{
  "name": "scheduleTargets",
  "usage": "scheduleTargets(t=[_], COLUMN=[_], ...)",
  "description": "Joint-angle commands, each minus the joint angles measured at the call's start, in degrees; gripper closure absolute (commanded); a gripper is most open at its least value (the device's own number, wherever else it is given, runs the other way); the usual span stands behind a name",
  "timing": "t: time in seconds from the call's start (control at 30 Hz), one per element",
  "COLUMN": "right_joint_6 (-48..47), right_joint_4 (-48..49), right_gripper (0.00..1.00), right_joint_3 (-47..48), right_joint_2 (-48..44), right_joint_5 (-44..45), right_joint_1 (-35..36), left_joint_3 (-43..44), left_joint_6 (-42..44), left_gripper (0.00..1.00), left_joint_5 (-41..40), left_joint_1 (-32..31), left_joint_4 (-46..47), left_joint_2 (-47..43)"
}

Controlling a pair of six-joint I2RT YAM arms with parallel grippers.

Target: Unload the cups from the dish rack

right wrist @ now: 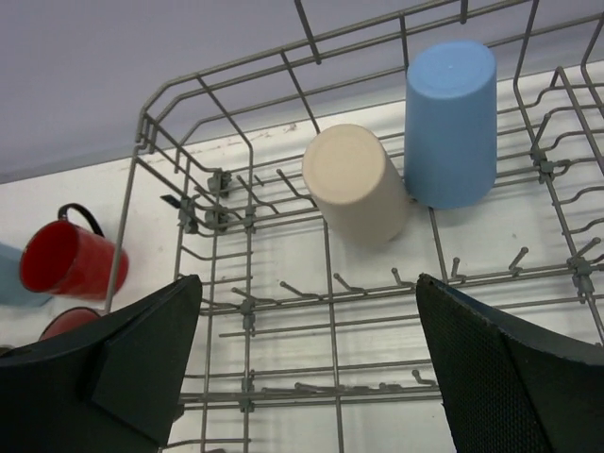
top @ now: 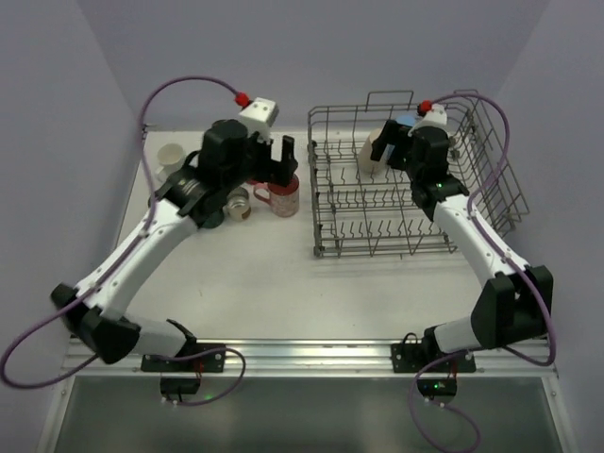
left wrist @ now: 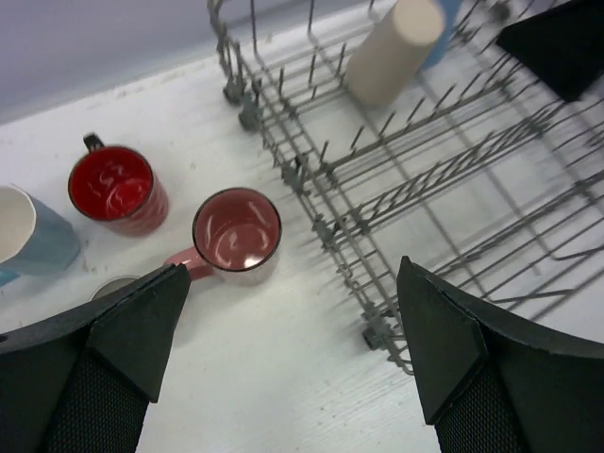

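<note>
We record left tool (left wrist: 293,326) wide open, empty, above pink mug (left wrist: 237,234); right tool (right wrist: 307,354) likewise above beige cup (right wrist: 356,184) in dish rack (right wrist: 248,318).

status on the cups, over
Left fingers open, empty, over pink ceramic mug on white table. Right fingers open above beige tumbler and tall blue tumbler in grey wire dish rack. Nothing blocking.

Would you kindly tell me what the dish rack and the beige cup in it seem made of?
The dish rack looks like grey coated metal wire: thin rigid rods, dull sheen. The beige cup is matte and evenly coloured, perhaps ceramic or plastic; unclear which.
</note>
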Motion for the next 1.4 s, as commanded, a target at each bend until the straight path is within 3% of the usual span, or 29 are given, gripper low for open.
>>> scheduleTargets(t=[0.0, 0.13, 0.23, 0.43, 0.77, 0.93, 1.0, 1.1, 1.37], right_joint_6=[-2.08, -3.31, -4.01, -3.92, -4.18, -5.77, -6.29, -7.09, -6.39], right_joint_4=[-1.86, -5.45, -6.69, -10.11, -12.06, -11.97, -11.18, -9.95, -3.01], right_gripper=[0.01, 0.01, 0.01, 0.01, 0.11, 0.28, 0.41, 0.52, 0.57], right_joint_3=[7.46, 14.85, 19.42, 27.69, 33.84, 35.96, 35.43, 34.56, 29.99], right_joint_2=[6.01, 14.28, 19.55, 27.91, 35.3, 36.54, 35.92, 33.73, 20.38], right_joint_5=[1.86, 3.17, 4.31, 5.02, 5.46, 6.07, 6.51, 7.3, 4.15], right_joint_1=[-1.28, -1.63, -1.63, -1.63, -1.37, -1.45, -1.37, -1.37, -1.28], left_joint_3=[-10.88, -27.04, -33.64, -42.62, -44.83, -45.19, -45.1, -44.84, -42.03], left_joint_6=[-2.66, -2.05, -0.83, 2.95, 2.52, 2.35, 2.35, 2.26, 0.06], left_gripper=[0.0, 0.0, 0.0, 0.0, 0.0, 0.0, 0.0, 0.0, 0.0], left_joint_5=[5.51, 3.76, -0.71, -8.28, -4.59, -4.42, -4.16, -3.37, 1.46], left_joint_1=[-0.07, -0.07, -0.15, -0.15, -0.07, 0.02, 0.11, 0.29, 0.72], left_joint_4=[14.4, 17.59, 16.63, 18.9, 20.49, 20.93, 20.67, 20.76, 21.02], left_joint_2=[-13.59, -30.97, -39.6, -47.72, -45.62, -45.97, -45.71, -44.92, -41.84])
